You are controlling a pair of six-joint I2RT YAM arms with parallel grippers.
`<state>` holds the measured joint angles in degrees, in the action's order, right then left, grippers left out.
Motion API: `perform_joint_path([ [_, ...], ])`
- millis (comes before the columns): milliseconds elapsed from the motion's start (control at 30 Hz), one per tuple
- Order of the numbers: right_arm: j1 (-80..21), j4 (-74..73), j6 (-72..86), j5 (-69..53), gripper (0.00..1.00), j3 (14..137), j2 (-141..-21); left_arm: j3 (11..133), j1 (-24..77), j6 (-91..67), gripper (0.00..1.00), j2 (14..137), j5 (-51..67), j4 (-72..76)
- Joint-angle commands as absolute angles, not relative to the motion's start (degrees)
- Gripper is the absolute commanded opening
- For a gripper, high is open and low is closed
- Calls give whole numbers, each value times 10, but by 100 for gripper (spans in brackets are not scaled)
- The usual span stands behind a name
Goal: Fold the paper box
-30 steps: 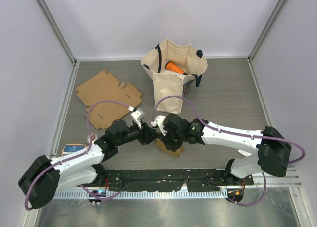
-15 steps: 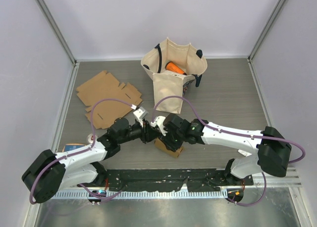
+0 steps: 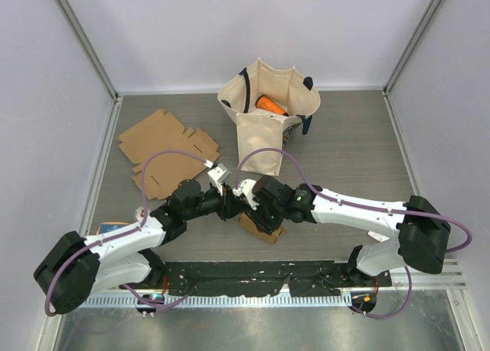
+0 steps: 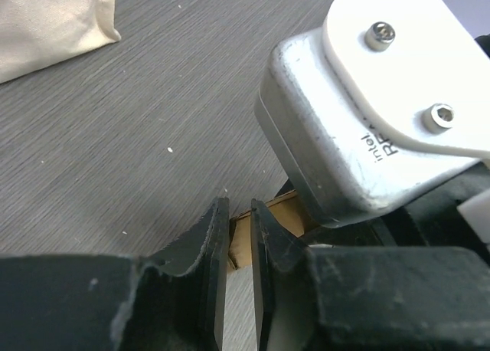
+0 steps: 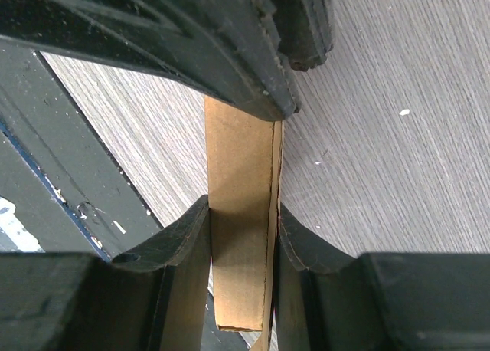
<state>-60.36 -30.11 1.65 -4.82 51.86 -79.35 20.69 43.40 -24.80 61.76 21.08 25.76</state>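
Note:
A small brown paper box (image 3: 265,233) stands partly folded on the table at the near centre, mostly hidden under both grippers. My right gripper (image 3: 253,215) is shut on an upright cardboard wall of it (image 5: 241,213), with the wall filling the space between the jaws. My left gripper (image 3: 233,206) comes in from the left and meets the same box. Its jaws (image 4: 240,213) are almost together, with the cardboard edge (image 4: 242,240) beyond their tips. In the right wrist view the left fingers (image 5: 230,60) cross over the top of the wall.
A flat unfolded cardboard blank (image 3: 164,148) lies at the back left. A cream tote bag (image 3: 268,117) holding an orange object (image 3: 269,104) stands at the back centre. The right wrist's camera housing (image 4: 383,113) sits close over my left fingers. A small blue-labelled item (image 3: 113,228) lies at the near left.
My left gripper has slid a little to the right, closer against the right gripper and the box. The right arm and the box have stayed put.

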Motion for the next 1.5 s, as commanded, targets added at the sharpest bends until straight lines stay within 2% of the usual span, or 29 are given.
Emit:
perform_joint_path([
  [0,-603,-287,14,-39,29,524,-772,232,435,-226,19,612,220,251],
  [233,-603,-287,14,-33,29,525,-768,238,439,-219,14,626,227,244],
  [267,-603,-288,15,-33,29,524,-767,238,439,-217,16,627,225,244],
  [300,-603,-287,15,-33,29,523,-766,239,441,-214,23,627,223,243],
  [333,-603,-288,15,-32,29,523,-766,238,444,-212,26,626,221,241],
  [467,-603,-288,16,-33,29,523,-766,238,446,-209,28,623,214,239],
  [600,-603,-286,16,-33,29,523,-766,241,445,-207,12,621,213,236],
  [667,-603,-286,16,-36,28,523,-769,242,445,-207,8,622,211,238],
  [700,-603,-285,17,-35,28,523,-771,243,446,-209,3,625,210,237],
  [767,-603,-282,18,-30,28,523,-773,247,446,-213,1,628,213,235],
  [1467,-614,-249,55,75,29,540,-806,216,490,-323,0,620,100,210],
])
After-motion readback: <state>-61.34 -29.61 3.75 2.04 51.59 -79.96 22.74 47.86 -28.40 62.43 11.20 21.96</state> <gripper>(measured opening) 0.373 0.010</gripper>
